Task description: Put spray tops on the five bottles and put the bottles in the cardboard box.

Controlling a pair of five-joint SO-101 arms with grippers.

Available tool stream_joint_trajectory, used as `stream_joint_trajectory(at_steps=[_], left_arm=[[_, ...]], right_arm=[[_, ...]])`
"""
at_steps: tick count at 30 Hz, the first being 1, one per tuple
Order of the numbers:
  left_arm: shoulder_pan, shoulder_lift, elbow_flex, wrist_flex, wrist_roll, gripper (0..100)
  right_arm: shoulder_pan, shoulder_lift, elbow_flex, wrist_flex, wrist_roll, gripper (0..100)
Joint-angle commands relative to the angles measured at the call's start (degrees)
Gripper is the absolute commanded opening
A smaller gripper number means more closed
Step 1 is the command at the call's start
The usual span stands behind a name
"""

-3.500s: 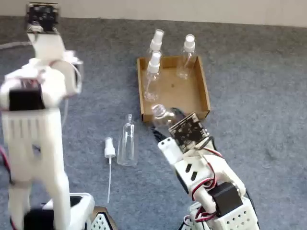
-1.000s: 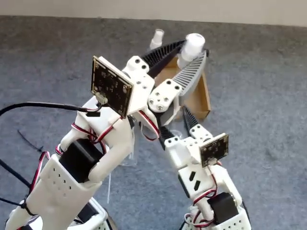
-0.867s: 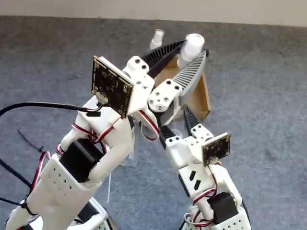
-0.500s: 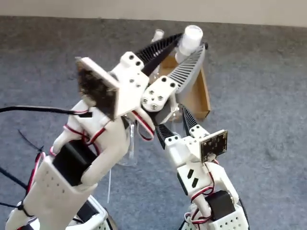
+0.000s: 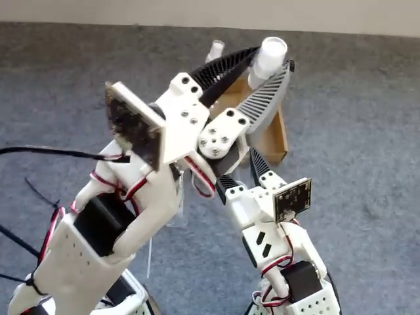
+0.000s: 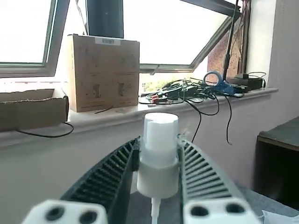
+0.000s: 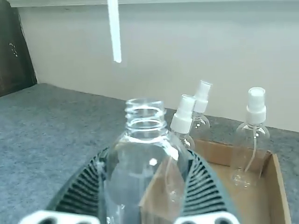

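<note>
The left claw (image 6: 159,142) grips a white spray top (image 6: 159,128) high above the uncapped clear bottle (image 7: 144,133) that the right claw (image 7: 145,161) clamps upright near the cardboard box (image 7: 217,158).

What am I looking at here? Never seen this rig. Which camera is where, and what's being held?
Two small robot arms sit side by side on a grey table. The high view comes from a fixed camera looking down on both arms. The other two pictures come from a camera on each arm's wrist, looking out along its end effector.

The left end effector is shut on a white spray top and holds it raised. The right end effector is shut on a clear bottle, upright with an open neck. The spray top's thin tube hangs higher than that neck, not yet in it.

Behind is the cardboard box, with three capped bottles in or just beyond it. I cannot tell which.
</note>
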Motion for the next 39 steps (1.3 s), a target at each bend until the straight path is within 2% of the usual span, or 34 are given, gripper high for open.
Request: stream_joint_trajectory(at_steps=[1, 13, 27, 39], left_arm=[[0.75, 3.56, -0.84, -0.26, 0.62, 0], [0.13, 7.69, -0.22, 0.09, 4.22, 0], [-8.04, 7.69, 0.66, 0.09, 4.4, 0], [-12.53, 6.9, 7.16, 0.18, 4.31, 0]], right_arm=[[0.57, -0.57, -0.57, -1.45, -0.44, 0.5], [0.84, -0.66, -0.48, -1.45, -0.44, 0.5], [0.84, -0.66, -0.48, -1.45, -0.44, 0.5], [0.84, -0.66, -0.57, -1.27, -0.44, 0.5]])
